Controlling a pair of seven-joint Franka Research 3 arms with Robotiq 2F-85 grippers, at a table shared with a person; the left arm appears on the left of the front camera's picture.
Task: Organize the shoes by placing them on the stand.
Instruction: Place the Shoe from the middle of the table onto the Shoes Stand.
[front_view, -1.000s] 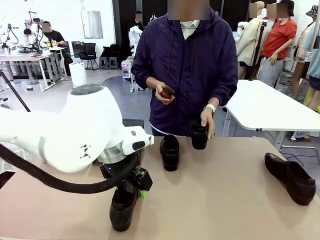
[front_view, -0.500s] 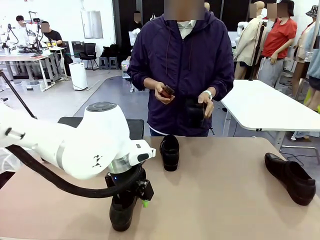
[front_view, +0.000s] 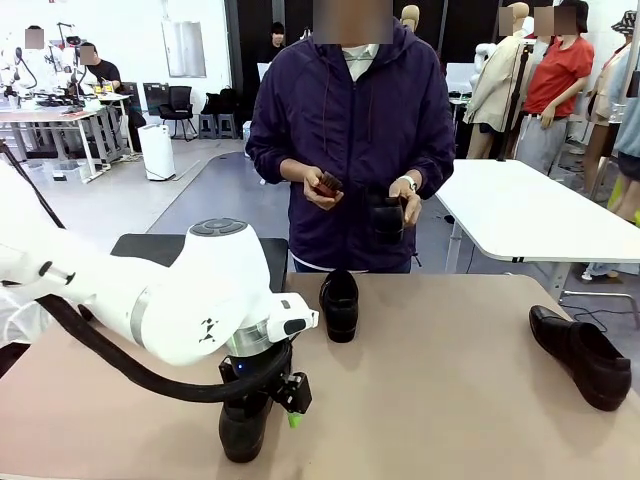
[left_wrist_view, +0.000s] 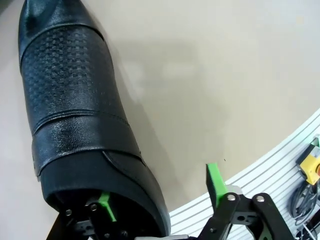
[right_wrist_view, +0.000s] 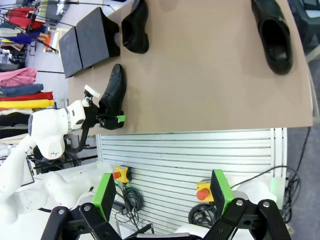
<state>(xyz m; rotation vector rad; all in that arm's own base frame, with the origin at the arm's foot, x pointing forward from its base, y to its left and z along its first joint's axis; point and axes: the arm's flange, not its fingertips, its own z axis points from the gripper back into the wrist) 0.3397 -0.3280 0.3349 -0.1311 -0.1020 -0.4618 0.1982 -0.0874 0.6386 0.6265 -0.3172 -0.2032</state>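
A black shoe (front_view: 243, 428) lies near the table's front edge, seen close up as a glossy shoe (left_wrist_view: 75, 115) in the left wrist view. My left gripper (front_view: 270, 405) is down at its heel end. The jaws stand open: one green pad (left_wrist_view: 106, 205) sits over the heel opening, and the other pad (left_wrist_view: 215, 180) is outside, apart from the shoe's side. A second shoe (front_view: 340, 303) stands mid-table and a third shoe (front_view: 585, 355) lies at the right. The person holds a fourth shoe (front_view: 385, 215) at chest height. The stand (front_view: 170, 250) sits behind my left arm. My right gripper (right_wrist_view: 162, 192) hangs open, high above the table's near edge.
From above, the stand (right_wrist_view: 87, 42) shows as two black platforms side by side at the table's far left corner, with a shoe (right_wrist_view: 137, 22) beside them. A slatted white panel (right_wrist_view: 200, 155) with button boxes borders the table's near side. A white table (front_view: 530, 210) stands behind on the right.
My left arm moved down toward the near shoe and its jaws narrowed slightly. The person picked a shoe up off the far edge and now holds it at the chest.
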